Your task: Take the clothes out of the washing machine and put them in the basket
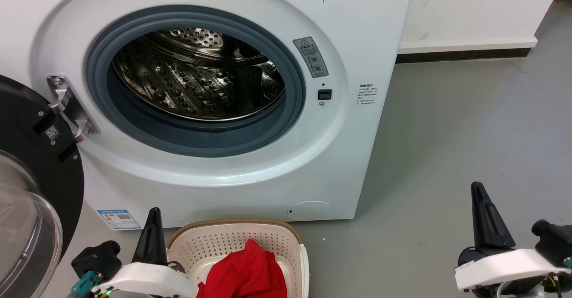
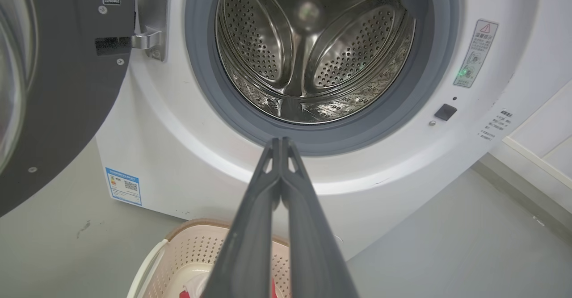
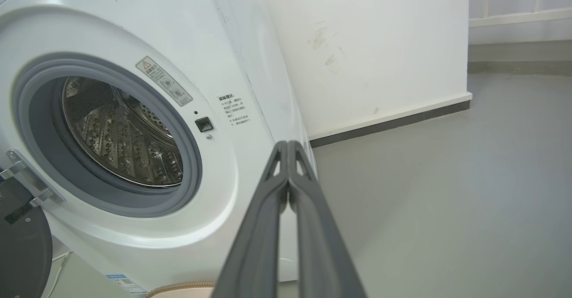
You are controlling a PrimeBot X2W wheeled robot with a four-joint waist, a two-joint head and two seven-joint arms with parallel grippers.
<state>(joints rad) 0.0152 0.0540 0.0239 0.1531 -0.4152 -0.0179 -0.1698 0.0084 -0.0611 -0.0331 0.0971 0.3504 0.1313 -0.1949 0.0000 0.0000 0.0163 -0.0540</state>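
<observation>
Red clothes [image 1: 248, 273] lie heaped in the cream basket [image 1: 210, 244] at bottom centre, its left rim partly hidden by the left gripper [image 1: 154, 213]. That gripper and the right gripper [image 1: 477, 188], lower right, are pressed closed and empty. Behind, the washing machine [image 1: 357, 43] stands with its door [image 1: 27, 132] open at left.

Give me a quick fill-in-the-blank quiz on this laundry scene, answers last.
The ____ fabric clothes lie in the cream perforated plastic basket.
The black-rimmed round glass door of the white front-loading washing machine stands ____.
Its perforated steel drum looks ____.
The left gripper and right gripper are both ____.
Answers: red, open, empty, shut.
</observation>
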